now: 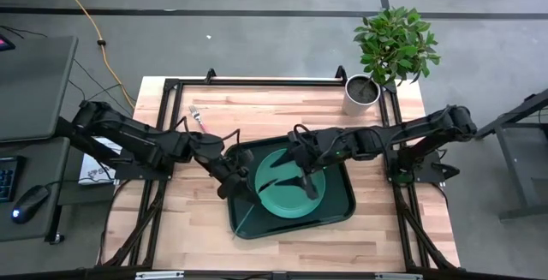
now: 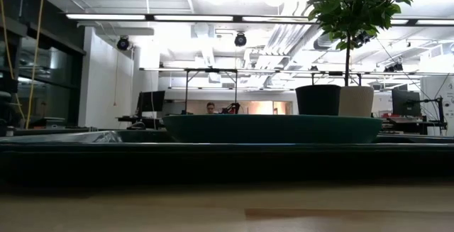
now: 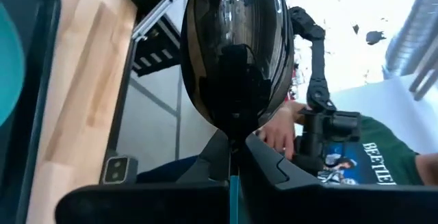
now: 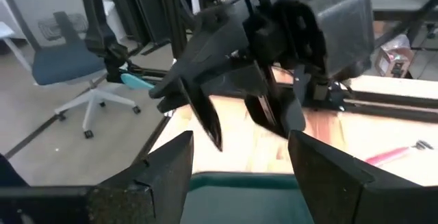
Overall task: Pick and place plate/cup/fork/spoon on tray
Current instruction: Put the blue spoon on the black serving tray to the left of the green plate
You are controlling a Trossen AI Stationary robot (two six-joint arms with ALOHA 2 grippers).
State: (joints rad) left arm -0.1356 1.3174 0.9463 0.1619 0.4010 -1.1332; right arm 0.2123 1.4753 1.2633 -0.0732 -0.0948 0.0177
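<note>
The dark green tray [image 1: 338, 216] lies mid-table with the teal plate [image 1: 287, 196] flat in it; both fill the low view (tray [image 2: 85, 157], plate [image 2: 269, 128]). My left gripper [image 1: 233, 177] is over the tray's left rim, shut on the spoon [image 3: 236, 53]. My right gripper [image 1: 306, 184] is open and empty above the plate, as the right wrist view [image 4: 239, 162] shows. The pink-handled fork [image 1: 199, 117] lies flat on the table at the far left. A dark cup [image 2: 317, 98] shows behind the plate's rim; the high view does not show it. My left gripper pinches the spoon at its neck [image 3: 234, 140], where the silver bowl meets the light-blue handle [image 3: 233, 195]. The spoon lies across the fingers: the bowl sticks out on one side and the handle on the other. The spoon is lifted clear of the tray.
A white plant pot [image 1: 361, 94] with a leafy plant stands at the table's far right corner. The fork also shows in the right wrist view [image 4: 393, 154]. A person in a green shirt [image 3: 383, 155] is in the room beyond the table.
</note>
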